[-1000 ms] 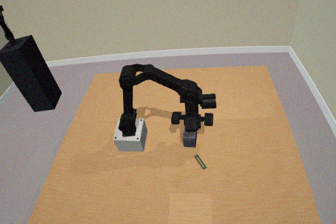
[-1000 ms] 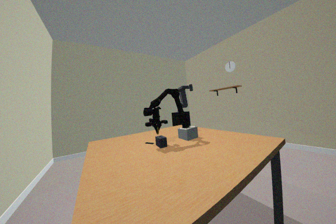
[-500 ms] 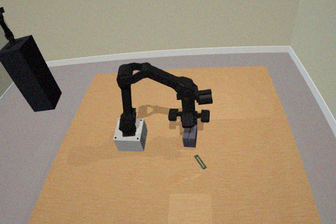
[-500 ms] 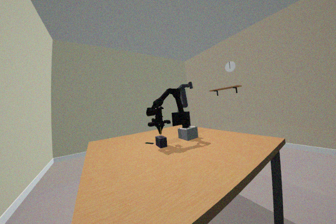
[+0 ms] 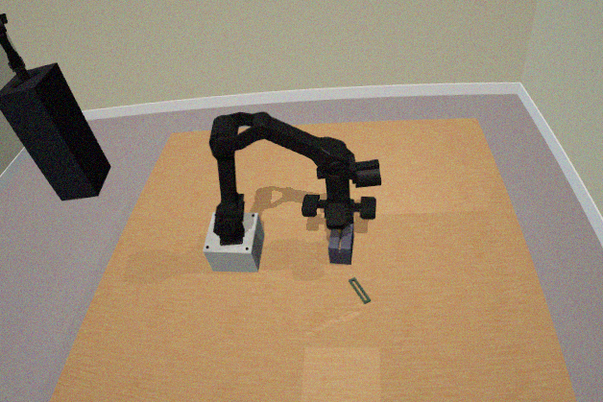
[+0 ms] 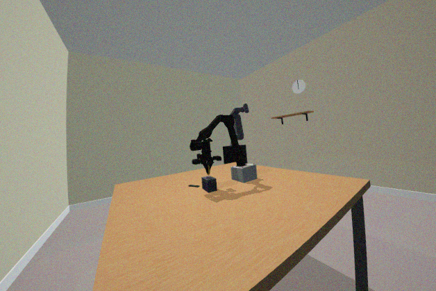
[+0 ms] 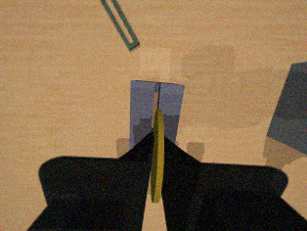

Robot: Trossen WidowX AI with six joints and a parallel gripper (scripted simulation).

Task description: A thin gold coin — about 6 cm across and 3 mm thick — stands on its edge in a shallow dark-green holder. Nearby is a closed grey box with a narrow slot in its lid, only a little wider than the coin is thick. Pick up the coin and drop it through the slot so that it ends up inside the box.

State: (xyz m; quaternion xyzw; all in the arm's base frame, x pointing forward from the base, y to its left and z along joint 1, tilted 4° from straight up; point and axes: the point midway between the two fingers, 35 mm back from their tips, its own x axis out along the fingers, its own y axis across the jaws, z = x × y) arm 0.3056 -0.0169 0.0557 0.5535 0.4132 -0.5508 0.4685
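My gripper (image 7: 154,136) (image 5: 339,227) (image 6: 208,168) is shut on the thin gold coin (image 7: 156,157) (image 6: 209,169), held on edge and pointing down. It hangs straight above the grey box (image 7: 142,105) (image 5: 341,248) (image 6: 209,184). In the wrist view the coin's edge lines up with the narrow slot (image 7: 156,100) in the lid. The coin's lower edge is just above the lid, apart from it. The dark-green holder (image 7: 120,24) (image 5: 360,290) (image 6: 192,185) lies empty on the table a little way from the box.
The arm's grey base block (image 5: 232,248) (image 6: 243,172) (image 7: 290,110) stands on the wooden table (image 5: 438,241) beside the box. A black pedestal with another robot arm on it stands at the left, off the table.
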